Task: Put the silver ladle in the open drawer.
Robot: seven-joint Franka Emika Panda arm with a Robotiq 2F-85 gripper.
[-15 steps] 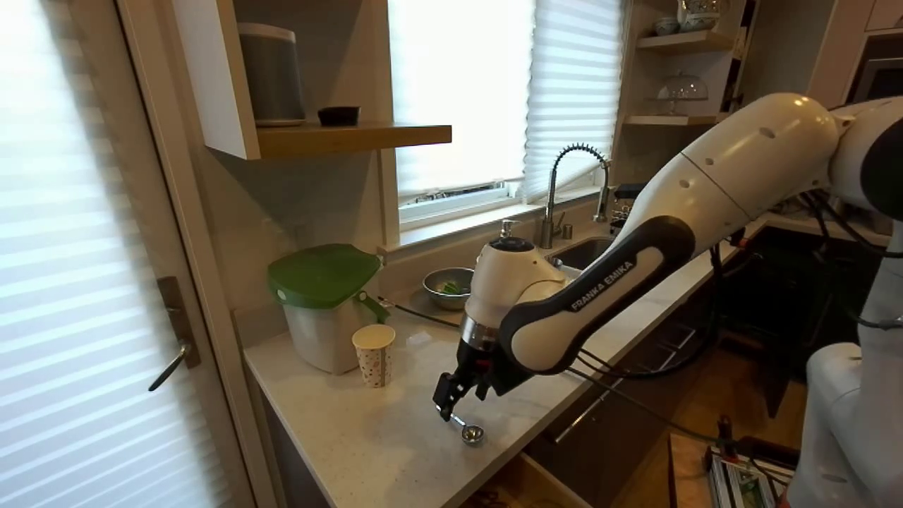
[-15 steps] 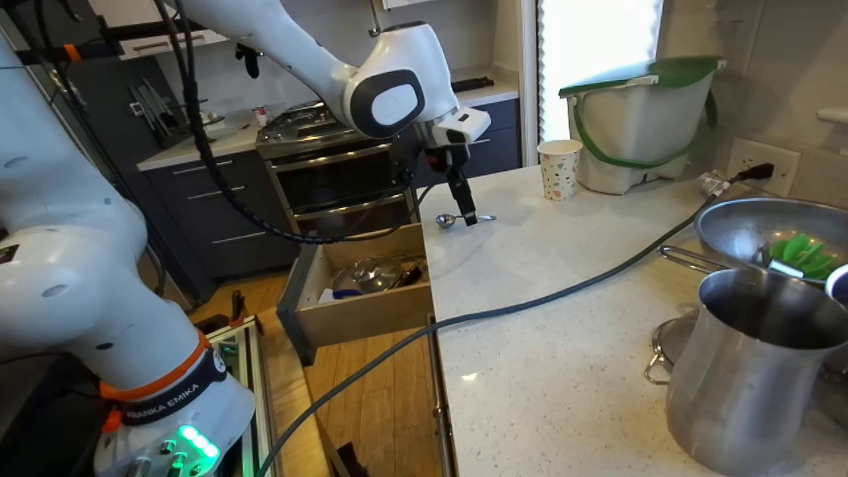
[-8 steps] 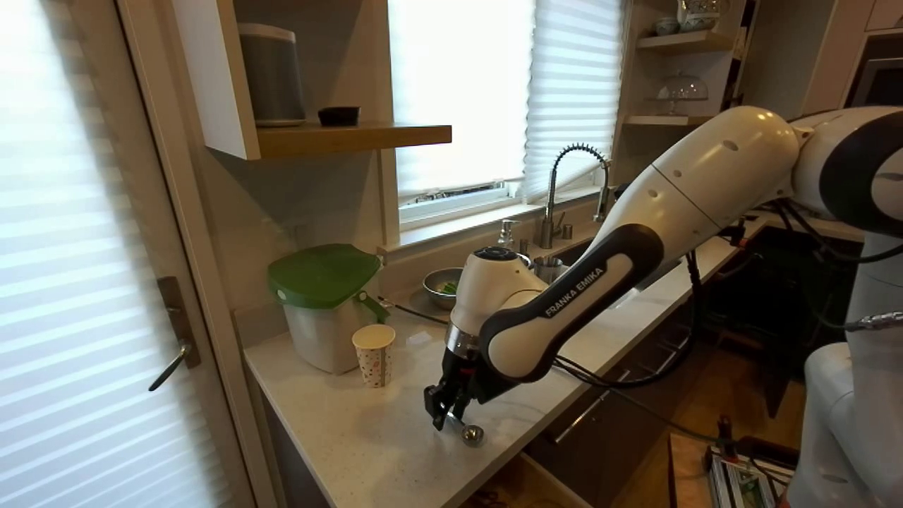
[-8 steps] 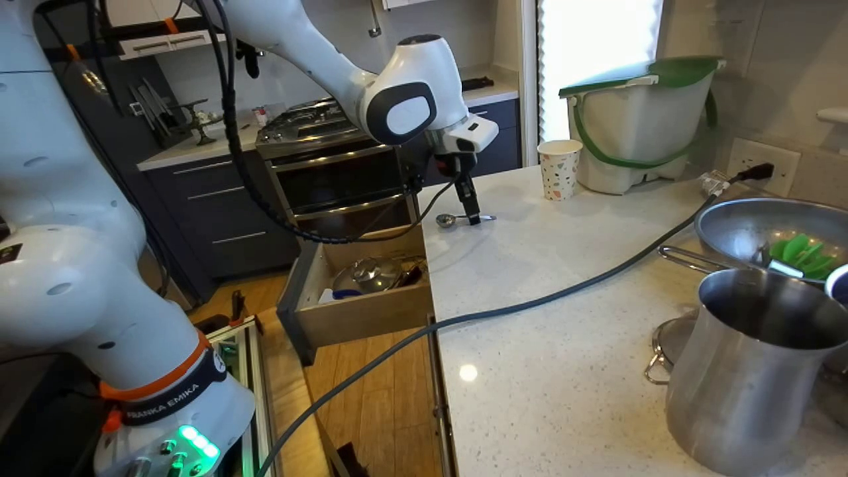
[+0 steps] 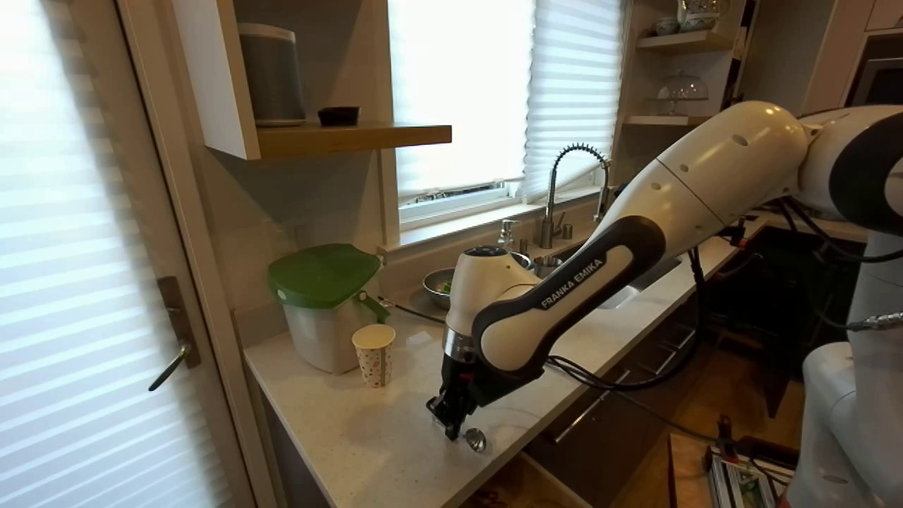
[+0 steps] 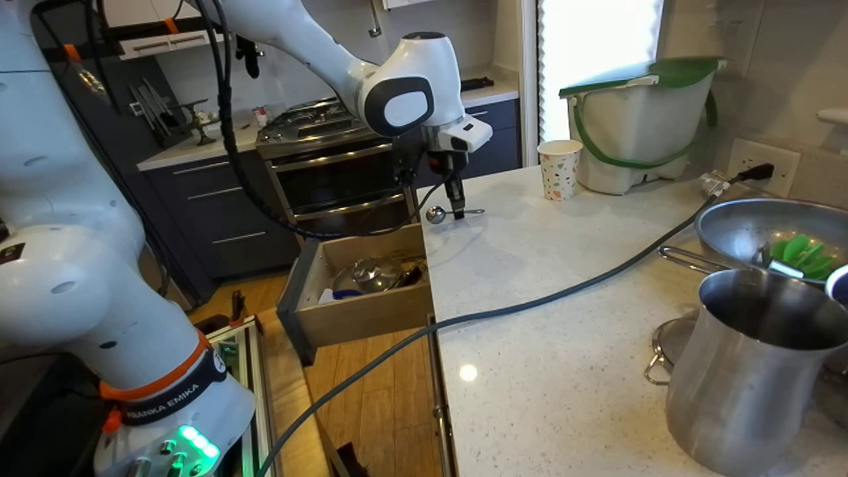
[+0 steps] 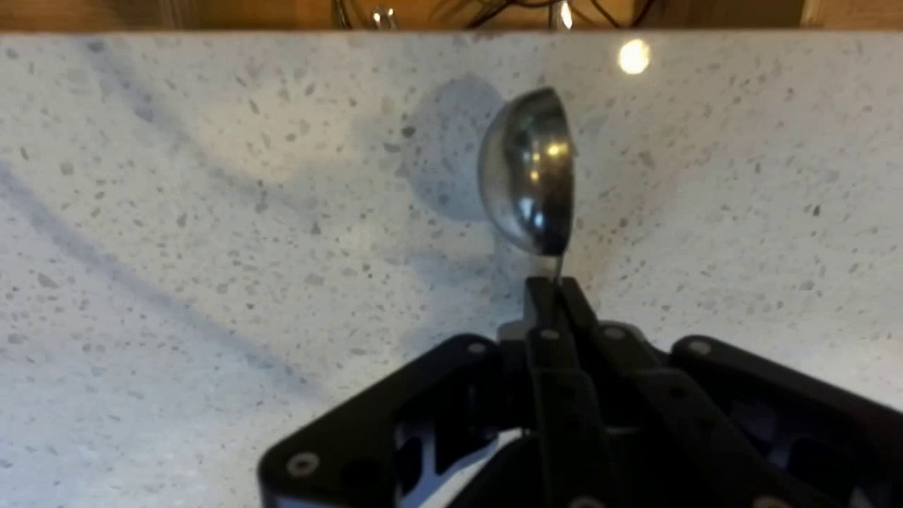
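Robotiq gripper (image 7: 555, 286) needed, I judged, to rise steadily clear of the speckled white countertop (image 7: 211, 282), pass over its edge and let go low inside the open wooden drawer (image 6: 364, 318), lest the silver ladle (image 7: 529, 176) twist in the grip or clatter on landing. The gripper's jaws stood together, clamped on the ladle's thin handle (image 6: 475, 211), with the bowl (image 5: 475, 440) tipped on its side just above the countertop or touching it, I could not tell which.
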